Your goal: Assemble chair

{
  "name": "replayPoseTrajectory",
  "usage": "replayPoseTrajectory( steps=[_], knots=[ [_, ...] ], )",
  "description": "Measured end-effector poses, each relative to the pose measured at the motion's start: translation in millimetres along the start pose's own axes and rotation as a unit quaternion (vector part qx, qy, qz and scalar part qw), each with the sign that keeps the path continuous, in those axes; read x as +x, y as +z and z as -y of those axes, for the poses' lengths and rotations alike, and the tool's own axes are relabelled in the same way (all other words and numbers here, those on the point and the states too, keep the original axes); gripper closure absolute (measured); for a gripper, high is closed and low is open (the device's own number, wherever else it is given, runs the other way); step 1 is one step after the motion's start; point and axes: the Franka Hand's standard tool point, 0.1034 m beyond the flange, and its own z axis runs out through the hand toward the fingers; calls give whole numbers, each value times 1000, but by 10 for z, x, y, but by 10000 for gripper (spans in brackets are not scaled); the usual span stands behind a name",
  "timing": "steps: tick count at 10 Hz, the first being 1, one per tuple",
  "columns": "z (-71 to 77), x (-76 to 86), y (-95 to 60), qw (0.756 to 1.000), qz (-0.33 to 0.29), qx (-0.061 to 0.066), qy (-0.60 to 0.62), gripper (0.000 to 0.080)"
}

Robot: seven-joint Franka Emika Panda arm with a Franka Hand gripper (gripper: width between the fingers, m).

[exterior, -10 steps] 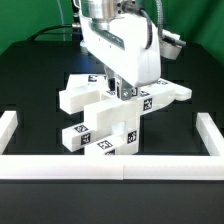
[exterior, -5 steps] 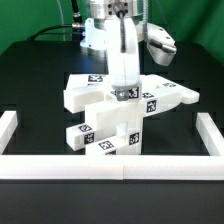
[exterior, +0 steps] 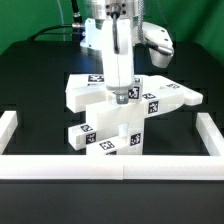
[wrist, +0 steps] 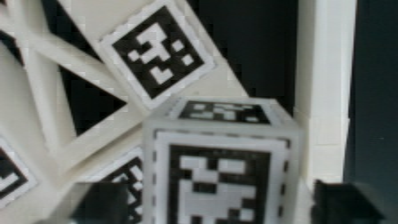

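A partly built white chair is standing at the middle of a black bench, directly beneath the robot arm. The fingers are standing spread, one on each side of a tagged block, seemingly not pinching it. The plastic is looking stiff, light and rather slick (flat blocky faces should be offering a surer hold than the thin X-braced frame). A low border rail is running along the front, well apart. The chair's own jutting panels are sitting nearest the approach.
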Motion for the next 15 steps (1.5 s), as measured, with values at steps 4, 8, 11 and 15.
replayPoseTrajectory(
  steps=[4, 8, 11, 15],
  knots=[
    [6, -32, -6, 983, -2, -7, -185, 152],
    [-6, -91, 5, 941, -3, -16, -339, 151],
    [-7, -115, 2, 895, -10, -26, -444, 151],
    [-11, -135, 12, 844, -10, -29, -536, 151]
  ],
)
